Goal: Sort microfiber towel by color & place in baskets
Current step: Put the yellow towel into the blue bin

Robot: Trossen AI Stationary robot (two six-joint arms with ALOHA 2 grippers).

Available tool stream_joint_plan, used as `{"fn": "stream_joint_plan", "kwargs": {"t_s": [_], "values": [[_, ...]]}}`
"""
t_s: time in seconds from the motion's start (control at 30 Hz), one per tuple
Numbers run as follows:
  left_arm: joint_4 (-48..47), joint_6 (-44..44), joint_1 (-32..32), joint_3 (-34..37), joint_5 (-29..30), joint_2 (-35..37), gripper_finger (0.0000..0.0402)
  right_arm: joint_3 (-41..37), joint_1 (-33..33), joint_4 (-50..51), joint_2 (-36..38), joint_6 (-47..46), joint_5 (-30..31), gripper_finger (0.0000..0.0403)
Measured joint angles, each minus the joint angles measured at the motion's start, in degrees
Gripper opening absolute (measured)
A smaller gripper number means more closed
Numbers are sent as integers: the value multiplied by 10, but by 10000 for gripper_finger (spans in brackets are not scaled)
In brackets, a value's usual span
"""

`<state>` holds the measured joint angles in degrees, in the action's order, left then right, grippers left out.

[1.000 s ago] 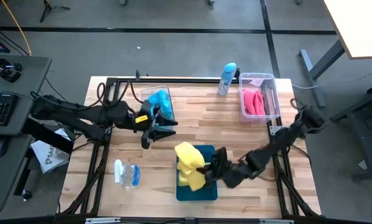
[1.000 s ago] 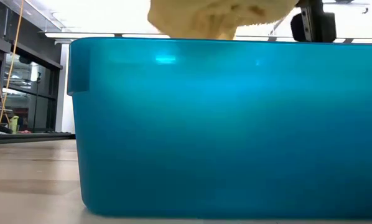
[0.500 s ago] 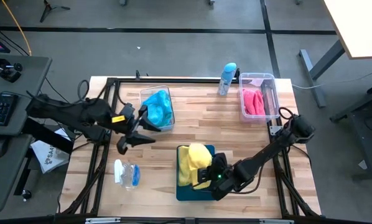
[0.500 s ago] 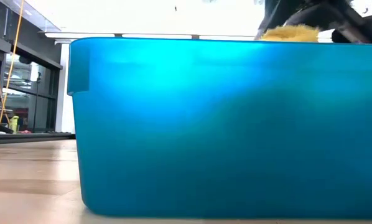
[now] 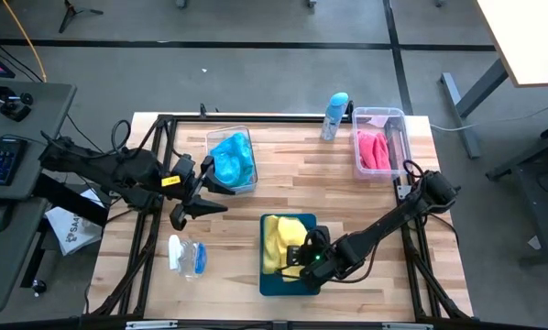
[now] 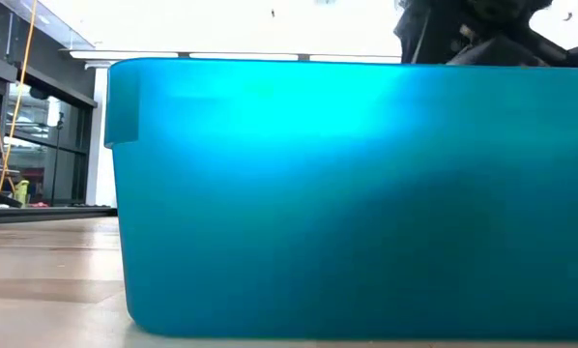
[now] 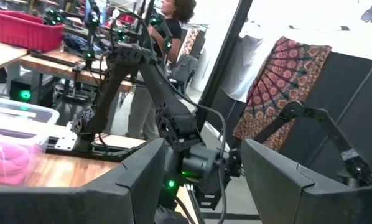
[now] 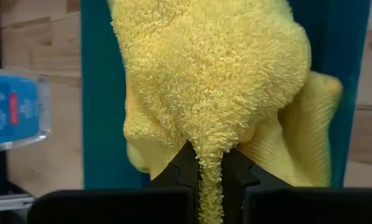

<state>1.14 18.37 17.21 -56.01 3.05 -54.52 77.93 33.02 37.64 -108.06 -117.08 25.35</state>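
A yellow towel (image 5: pixel 281 240) lies bunched in the dark-teal bin (image 5: pixel 309 280) at the table's near middle; it also shows in the right wrist view (image 8: pixel 204 74). My right gripper (image 5: pixel 298 262) is low in that bin, shut on the towel. A blue towel (image 5: pixel 233 156) lies in the clear bin (image 5: pixel 221 134) at the far left. A pink towel (image 5: pixel 373 149) lies in the clear bin (image 5: pixel 393 115) at the far right. My left gripper (image 5: pixel 208 194) is open and empty, just near of the blue towel's bin. My right gripper pinches a narrow gathered fold of the yellow towel (image 8: pixel 207 163) between its two fingers (image 8: pixel 185 167). It comes slanting down from the table's right side. The rest of the towel lies heaped ahead of the fingers, inside the teal bin (image 8: pixel 99 124).
A clear bottle with a light-blue cap (image 5: pixel 334 114) stands at the far edge between the two clear bins. A small clear bottle with a blue label (image 5: pixel 188 256) lies at the near left. The teal bin's wall (image 6: pixel 347 193) fills the low view. A person stands beyond the table (image 7: pixel 173 18).
My right gripper has gone down, taking the yellow towel from above the teal bin's rim down inside it, where it now lies heaped. My left gripper has drawn back from the blue towel's bin toward the table's left edge, still open.
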Motion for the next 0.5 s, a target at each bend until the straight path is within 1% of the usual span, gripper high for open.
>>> {"fn": "stream_joint_plan", "kwargs": {"t_s": [0.1,0.17,0.3,0.4,0.5], "values": [[2,0,5,0,18,1,200,0,-2,4,-1,23,0,28],[2,0,10,0,31,0,200,0,-4,5,3,53,-2,45],[5,0,13,0,57,1,200,9,-4,14,16,117,-20,101],[5,-1,12,0,72,0,200,31,-4,37,20,154,-26,151],[9,0,12,0,83,1,200,59,-6,68,21,187,-49,198]]}}
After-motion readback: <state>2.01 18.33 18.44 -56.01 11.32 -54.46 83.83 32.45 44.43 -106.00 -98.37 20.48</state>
